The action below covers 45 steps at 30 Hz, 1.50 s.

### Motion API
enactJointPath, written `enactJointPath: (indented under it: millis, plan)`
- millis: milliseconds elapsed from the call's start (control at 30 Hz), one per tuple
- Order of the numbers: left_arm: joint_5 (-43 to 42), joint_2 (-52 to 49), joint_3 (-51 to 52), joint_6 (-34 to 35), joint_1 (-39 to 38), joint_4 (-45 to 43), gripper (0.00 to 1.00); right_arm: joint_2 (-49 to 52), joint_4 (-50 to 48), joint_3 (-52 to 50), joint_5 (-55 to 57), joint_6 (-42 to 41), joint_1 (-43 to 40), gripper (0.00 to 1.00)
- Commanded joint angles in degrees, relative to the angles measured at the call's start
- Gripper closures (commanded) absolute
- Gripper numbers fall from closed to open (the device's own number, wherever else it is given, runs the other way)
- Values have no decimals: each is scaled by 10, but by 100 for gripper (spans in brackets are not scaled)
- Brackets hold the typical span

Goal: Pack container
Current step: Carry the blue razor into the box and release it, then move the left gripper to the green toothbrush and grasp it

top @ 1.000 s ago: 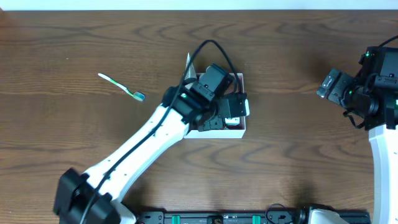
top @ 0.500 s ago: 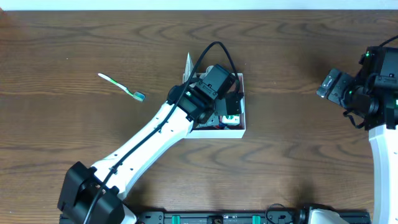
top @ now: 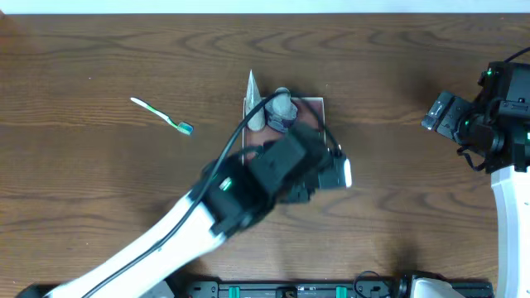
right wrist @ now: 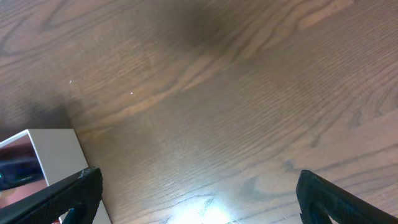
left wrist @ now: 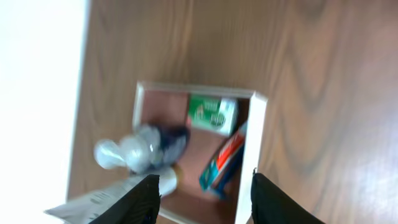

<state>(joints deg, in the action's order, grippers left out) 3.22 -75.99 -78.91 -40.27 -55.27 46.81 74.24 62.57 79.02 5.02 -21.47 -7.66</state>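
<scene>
Hovering near the container, our left gripper gapes empty. The toothbrush lies aslant, well leftward, nearer this arm.

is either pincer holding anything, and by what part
Nothing is held. The left pincer is open above the box, and the right pincer is open over the table.

wood-grain table — corner of the white container at left, black fingers wide apart below

Dark wood-grain table, green-and-white toothbrush lying at left, white-walled container near the middle
</scene>
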Motion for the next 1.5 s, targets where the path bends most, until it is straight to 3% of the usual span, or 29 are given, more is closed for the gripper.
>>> enactJointPath:
  millis: [0, 167, 333, 500, 600, 767, 1067, 1467]
  plan:
    - [5, 59, 0, 36, -21, -8, 54, -5, 1, 5, 10, -7, -5, 1]
    - [140, 116, 0, 168, 10, -58, 54, -5, 0, 5, 10, -7, -5, 1]
    - [319, 141, 0, 366, 114, -90, 50, -5, 1, 5, 10, -7, -5, 1]
    - [334, 125, 0, 507, 261, -96, 43, -5, 0, 5, 10, -7, -5, 1]
    - [301, 95, 0, 574, 344, -98, 40, -5, 1, 5, 10, -7, -5, 1]
    - [149, 3, 0, 584, 468, -98, 39, -5, 1, 5, 10, -7, -5, 1]
    - [-12, -163, 0, 612, 564, -79, 39, -5, 1, 5, 10, -7, -5, 1]
    - [-43, -290, 0, 612, 592, -81, 37, -5, 1, 5, 10, -7, -5, 1]
